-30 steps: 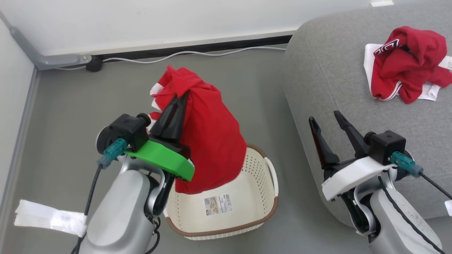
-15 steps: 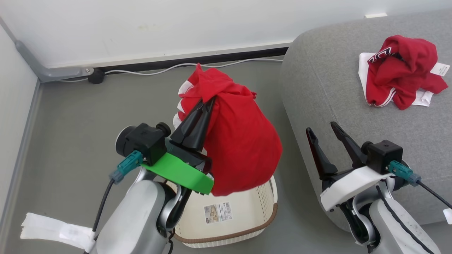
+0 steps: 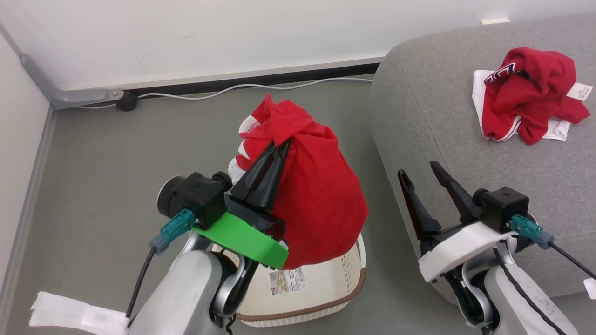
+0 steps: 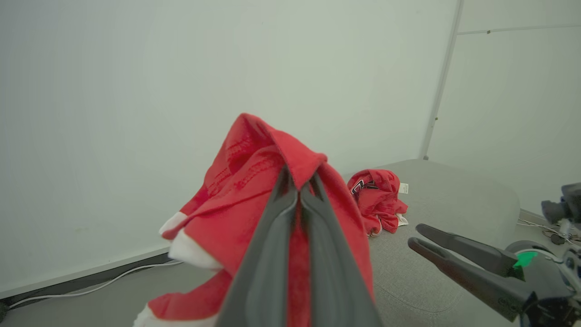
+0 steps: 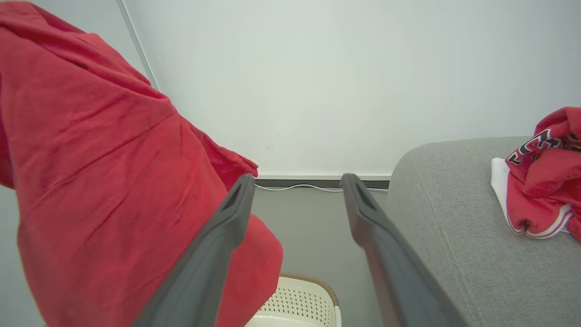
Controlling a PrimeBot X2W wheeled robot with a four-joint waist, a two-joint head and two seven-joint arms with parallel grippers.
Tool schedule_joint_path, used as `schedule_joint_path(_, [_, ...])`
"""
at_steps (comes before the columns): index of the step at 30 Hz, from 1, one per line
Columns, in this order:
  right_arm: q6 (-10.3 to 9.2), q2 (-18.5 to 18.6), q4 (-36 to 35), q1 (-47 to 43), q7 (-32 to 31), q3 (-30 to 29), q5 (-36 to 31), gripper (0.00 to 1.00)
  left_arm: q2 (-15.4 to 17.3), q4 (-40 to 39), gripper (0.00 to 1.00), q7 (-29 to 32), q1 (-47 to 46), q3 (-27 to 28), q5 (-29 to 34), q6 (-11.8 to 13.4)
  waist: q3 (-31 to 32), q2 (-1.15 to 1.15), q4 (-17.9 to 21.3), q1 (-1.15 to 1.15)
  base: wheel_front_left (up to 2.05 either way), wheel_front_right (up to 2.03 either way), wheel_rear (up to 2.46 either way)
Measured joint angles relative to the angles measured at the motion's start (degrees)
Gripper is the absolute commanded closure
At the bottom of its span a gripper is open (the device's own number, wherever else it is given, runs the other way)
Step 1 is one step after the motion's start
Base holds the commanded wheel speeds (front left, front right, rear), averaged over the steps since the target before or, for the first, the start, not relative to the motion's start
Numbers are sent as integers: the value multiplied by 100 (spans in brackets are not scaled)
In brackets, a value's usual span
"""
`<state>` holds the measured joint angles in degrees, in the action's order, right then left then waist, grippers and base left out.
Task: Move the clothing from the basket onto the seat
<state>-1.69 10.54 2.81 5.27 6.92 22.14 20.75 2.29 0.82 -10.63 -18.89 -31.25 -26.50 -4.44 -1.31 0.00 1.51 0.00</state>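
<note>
My left gripper [image 3: 279, 145] is shut on a bright red jersey [image 3: 316, 200] with white trim, which hangs from its fingertips above the cream basket [image 3: 321, 288]. In the left wrist view the same gripper [image 4: 297, 181] pinches a fold of that jersey [image 4: 245, 181]. A second red jersey [image 3: 531, 95] with lettering and a white tag lies crumpled on the grey seat [image 3: 447, 121]. My right gripper [image 3: 418, 167] stands open and empty beside the seat's near edge, right of the hanging jersey [image 5: 104, 181]; its own view shows the fingers [image 5: 236, 200] spread.
A white cable [image 3: 242, 87] runs along the dark skirting at the wall. A grey conduit [image 3: 56, 90] sits in the left corner. White tape [image 3: 70, 316] is stuck to my left arm's cable at the lower left. The basket's barcode sticker [image 3: 286, 279] faces me.
The left gripper has carried the hanging jersey rightward toward the seat, clear of the basket's inside. The camera shifted a little. The right gripper has stayed open and nearly still.
</note>
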Motion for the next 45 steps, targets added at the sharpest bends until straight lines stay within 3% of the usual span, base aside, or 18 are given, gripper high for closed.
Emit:
schedule_joint_path(10, [19,-24,-281,4,-44,204,-12,0,34,-240,100,104,22,2,8,102,-6,0,-3,0,0,0,0])
schedule_joint_path(14, [144,-133,-464,35,-98,415,-21,0,55,-327,100,157,46,2,9,154,-10,0,-1,0,0,0,0])
schedule_joint_path(21, [532,-447,-603,188,-250,1144,-21,0,66,-420,100,236,121,-20,18,177,-18,0,-6,0,0,0,0])
schedule_joint_path(34, [646,-531,-151,500,-393,1599,-71,0,65,-579,100,311,133,-181,42,178,-16,0,-149,0,0,0,0])
schedule_joint_path(35, [647,-531,-102,527,-394,1603,-73,23,65,-593,100,312,133,-187,42,178,-15,0,-156,0,0,0,0])
schedule_joint_path(36, [647,-533,-63,547,-393,1601,-70,23,65,-608,100,312,134,-191,42,178,-14,0,-163,0,0,0,0])
schedule_joint_path(37, [647,-538,-34,560,-393,1601,-63,67,65,-626,100,312,135,-196,42,178,-14,0,-169,0,0,0,0])
schedule_joint_path(38, [647,-545,14,589,-393,1605,-63,99,65,-642,100,327,135,-201,42,178,-12,0,-175,0,0,0,0])
schedule_joint_path(45, [647,-593,170,644,-385,1605,-18,100,65,-682,100,354,155,-220,42,202,-2,0,-210,0,0,0,0])
